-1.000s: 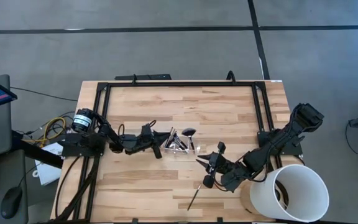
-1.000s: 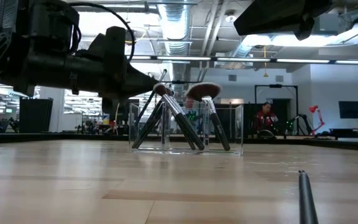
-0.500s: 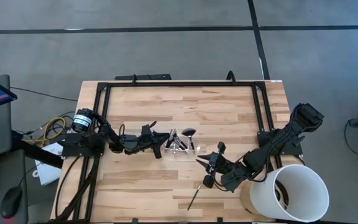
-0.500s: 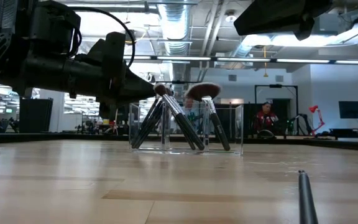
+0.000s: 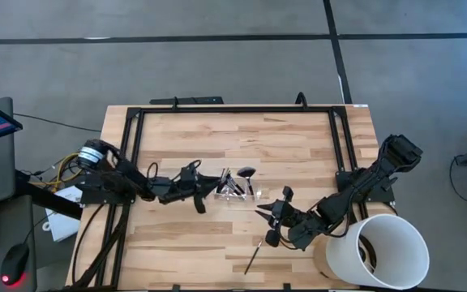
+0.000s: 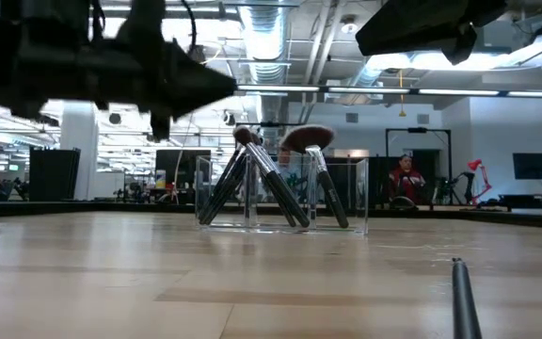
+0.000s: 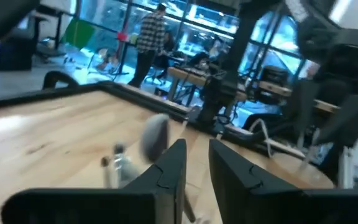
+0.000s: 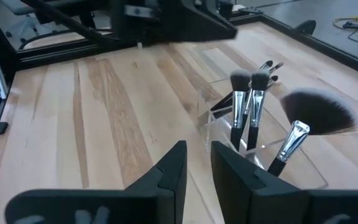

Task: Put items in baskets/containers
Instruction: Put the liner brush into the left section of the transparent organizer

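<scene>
From above, the wooden surface [image 5: 298, 146] is seen on a grey floor. The clear tray [image 5: 235, 191] of brushes [image 5: 227, 183] is mid-surface, and one brush [image 5: 253, 259] is left lying near the front edge. A white bucket [image 5: 387, 248] is set at the right corner. The left claw [image 5: 203, 197] is held just beside the tray, the right claw [image 5: 269, 228] near it; both are seen slightly open, gripping nothing.

Down low, a big bright room is seen behind.

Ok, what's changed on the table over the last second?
The left gripper has risen a little beside the clear tray, and its jaws have parted; nothing is between them. The brushes in the tray, the loose brush near the front edge and the right gripper have not moved.
</scene>
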`<state>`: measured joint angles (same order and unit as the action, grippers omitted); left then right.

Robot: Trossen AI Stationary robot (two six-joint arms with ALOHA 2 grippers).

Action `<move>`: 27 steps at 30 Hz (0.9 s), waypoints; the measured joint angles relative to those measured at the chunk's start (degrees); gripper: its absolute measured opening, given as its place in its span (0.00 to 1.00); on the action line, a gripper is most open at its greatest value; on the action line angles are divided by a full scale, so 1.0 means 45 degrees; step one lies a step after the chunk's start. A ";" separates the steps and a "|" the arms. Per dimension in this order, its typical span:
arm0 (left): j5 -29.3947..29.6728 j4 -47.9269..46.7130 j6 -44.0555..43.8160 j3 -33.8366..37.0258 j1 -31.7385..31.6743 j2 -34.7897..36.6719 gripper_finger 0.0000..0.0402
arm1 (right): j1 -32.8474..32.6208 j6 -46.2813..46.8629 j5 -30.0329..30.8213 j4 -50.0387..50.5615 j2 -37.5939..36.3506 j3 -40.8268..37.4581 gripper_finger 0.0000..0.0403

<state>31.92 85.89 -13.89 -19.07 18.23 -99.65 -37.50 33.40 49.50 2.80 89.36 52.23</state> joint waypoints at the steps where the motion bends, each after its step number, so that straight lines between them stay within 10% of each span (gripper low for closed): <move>1: 0.0089 -0.0357 0.0258 0.0000 0.0193 0.0350 0.16 | 0.0000 0.0015 -0.0002 0.0002 0.0000 0.0000 0.16; 13: 0.1554 -0.5180 0.1159 0.0000 0.2120 0.3957 0.16 | 0.0000 0.0253 -0.0015 -0.0052 0.0000 0.0000 0.16; 27: 0.1818 -0.5599 0.3558 -0.0010 0.4382 0.5911 0.16 | 0.0906 -0.0180 -0.1033 -0.1569 0.2118 -0.0015 0.16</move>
<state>40.10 60.70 2.12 -19.11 37.95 -73.05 -33.42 32.59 44.85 -4.26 98.89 52.16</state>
